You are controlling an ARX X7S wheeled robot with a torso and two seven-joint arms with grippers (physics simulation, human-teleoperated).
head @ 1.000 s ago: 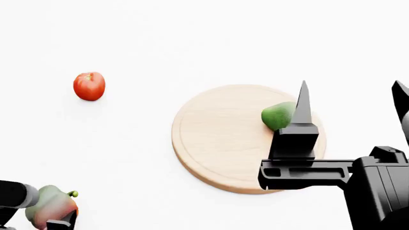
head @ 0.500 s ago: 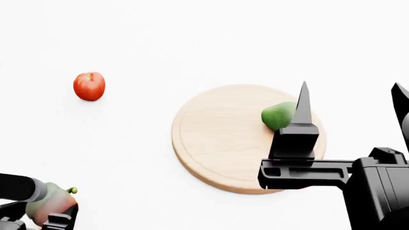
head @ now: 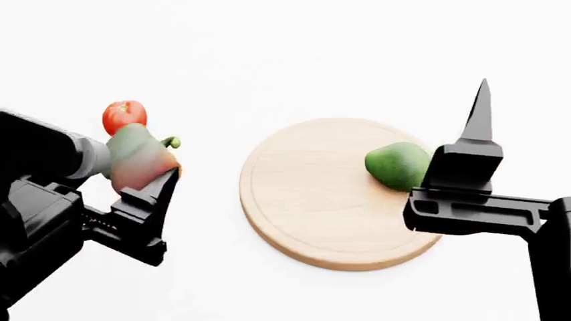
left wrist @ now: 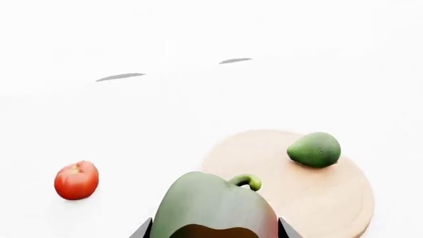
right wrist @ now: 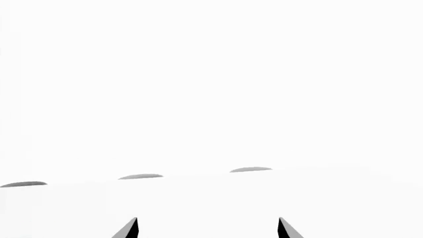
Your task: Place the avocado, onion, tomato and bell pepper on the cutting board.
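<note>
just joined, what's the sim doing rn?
Loading produce onto the cutting board. The avocado is already on it. The left gripper holds the bell pepper off the table, left of the board. The tomato sits on the table. The right gripper is open and empty. No onion in view.

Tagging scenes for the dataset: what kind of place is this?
Probably a bare simulated kitchen worktop, though nothing beyond the plain white surface shows. Clues: a round wooden cutting board with an avocado on it, a tomato, and a bell pepper in the left gripper.
</note>
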